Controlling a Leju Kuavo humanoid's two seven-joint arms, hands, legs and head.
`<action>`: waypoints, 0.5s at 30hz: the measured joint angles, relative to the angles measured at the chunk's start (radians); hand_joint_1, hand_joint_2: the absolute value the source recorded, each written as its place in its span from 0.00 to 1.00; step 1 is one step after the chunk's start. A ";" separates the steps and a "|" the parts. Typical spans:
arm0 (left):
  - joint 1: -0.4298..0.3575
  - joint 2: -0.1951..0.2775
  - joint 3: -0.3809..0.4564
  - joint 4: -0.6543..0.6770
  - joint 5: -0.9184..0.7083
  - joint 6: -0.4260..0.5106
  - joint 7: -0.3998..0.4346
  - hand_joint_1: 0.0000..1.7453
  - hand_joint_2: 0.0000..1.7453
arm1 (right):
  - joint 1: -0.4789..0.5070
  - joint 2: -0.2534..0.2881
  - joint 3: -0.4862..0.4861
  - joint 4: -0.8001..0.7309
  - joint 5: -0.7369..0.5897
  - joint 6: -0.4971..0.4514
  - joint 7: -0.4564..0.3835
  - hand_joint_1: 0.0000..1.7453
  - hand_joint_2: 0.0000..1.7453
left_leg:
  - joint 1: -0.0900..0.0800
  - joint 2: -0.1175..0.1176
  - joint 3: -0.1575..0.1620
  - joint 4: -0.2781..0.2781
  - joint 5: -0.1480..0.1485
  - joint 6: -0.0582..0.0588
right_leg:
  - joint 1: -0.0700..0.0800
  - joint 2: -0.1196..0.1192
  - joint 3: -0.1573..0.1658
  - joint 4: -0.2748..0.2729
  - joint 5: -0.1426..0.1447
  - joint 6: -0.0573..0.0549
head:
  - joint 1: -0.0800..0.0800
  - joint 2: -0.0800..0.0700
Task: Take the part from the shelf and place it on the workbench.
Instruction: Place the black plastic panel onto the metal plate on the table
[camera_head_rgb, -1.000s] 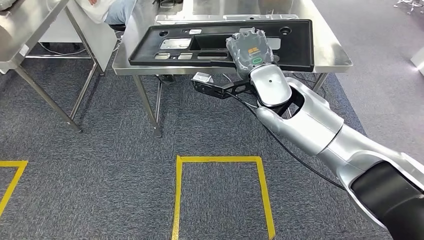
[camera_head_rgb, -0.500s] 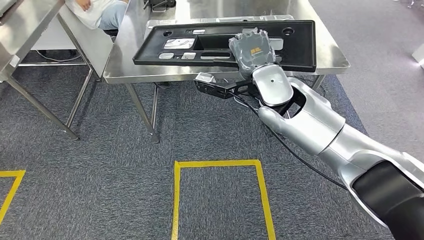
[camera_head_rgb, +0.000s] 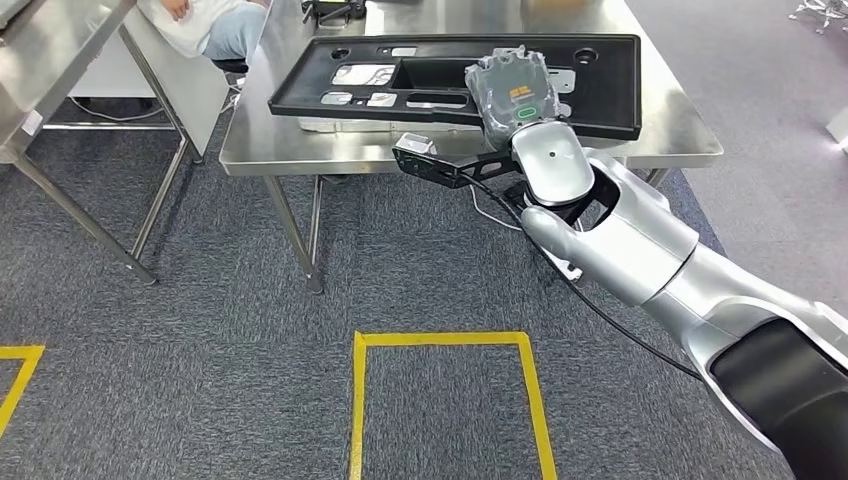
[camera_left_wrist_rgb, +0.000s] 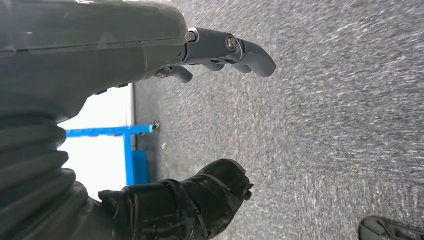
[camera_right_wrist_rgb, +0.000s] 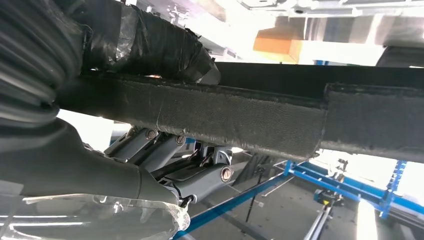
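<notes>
A long black plastic panel part (camera_head_rgb: 600, 85) with several cut-outs lies flat over the steel workbench (camera_head_rgb: 290, 150), and I cannot tell whether it touches the top. My right hand (camera_head_rgb: 512, 95) grips its near edge right of the middle. In the right wrist view the thumb lies along one side of the part's (camera_right_wrist_rgb: 300, 115) edge, and the fingers (camera_right_wrist_rgb: 175, 160) curl under the other. My left hand (camera_left_wrist_rgb: 150, 55) hangs over grey carpet, fingers apart, holding nothing.
A second steel table (camera_head_rgb: 60, 50) stands at the left, and a person (camera_head_rgb: 210, 20) sits behind the gap between the tables. Yellow tape (camera_head_rgb: 440, 340) marks a box on the carpet before the workbench. A small dark object (camera_head_rgb: 330, 10) lies at the bench's far edge.
My right arm has carried the part farther over the workbench, away from its near edge. The whole view has also shifted slightly towards the bench.
</notes>
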 joint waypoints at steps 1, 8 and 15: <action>0.000 0.000 0.000 0.000 0.000 0.000 0.000 0.00 1.00 | -0.002 -0.002 0.000 0.000 0.000 0.000 0.001 1.00 1.00 | -0.001 -0.001 0.007 0.002 -0.008 -0.002 | 0.004 0.000 0.025 -0.065 0.036 -0.006 | 0.000 0.000; -0.002 -0.002 0.000 0.000 0.000 0.008 -0.007 0.00 1.00 | -0.009 -0.024 -0.016 -0.008 -0.020 -0.008 0.053 1.00 1.00 | -0.002 0.002 0.002 0.031 -0.049 -0.033 | 0.005 -0.002 0.088 -0.189 0.054 -0.032 | -0.001 0.000; 0.007 -0.002 0.000 0.000 -0.002 0.017 -0.008 0.00 1.00 | -0.004 -0.061 -0.044 -0.017 -0.037 -0.016 0.079 1.00 1.00 | 0.016 0.006 -0.135 0.190 -0.015 -0.060 | -0.002 0.005 0.136 -0.190 0.017 -0.034 | -0.003 0.000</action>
